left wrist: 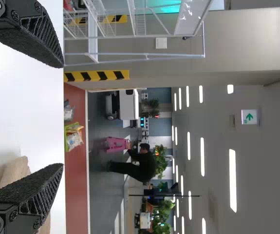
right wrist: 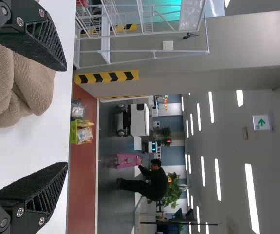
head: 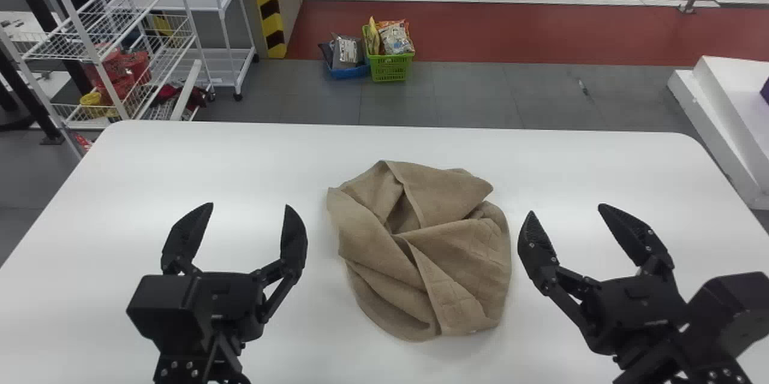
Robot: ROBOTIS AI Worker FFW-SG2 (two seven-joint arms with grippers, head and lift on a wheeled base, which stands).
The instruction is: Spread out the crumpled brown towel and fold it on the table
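The brown towel (head: 420, 252) lies crumpled in a rounded heap near the middle of the white table (head: 601, 167), with folds crossing over its top. Left of it, my left gripper (head: 247, 208) stands open and apart from the cloth. On the towel's other side is my right gripper (head: 566, 211), also open and holding nothing. In the left wrist view the left gripper (left wrist: 63, 115) has its fingers wide apart, part of the towel (left wrist: 8, 175) behind one of them. The right wrist view has the right gripper (right wrist: 67, 117) spread, with the towel (right wrist: 18, 87) beyond one finger.
Past the table's far edge, a green basket (head: 390, 65) and a blue bin (head: 348, 70) rest on the floor. A white wire rack (head: 114, 41) stands beyond the table's far left corner, and a white platform (head: 733, 131) lies off its right side.
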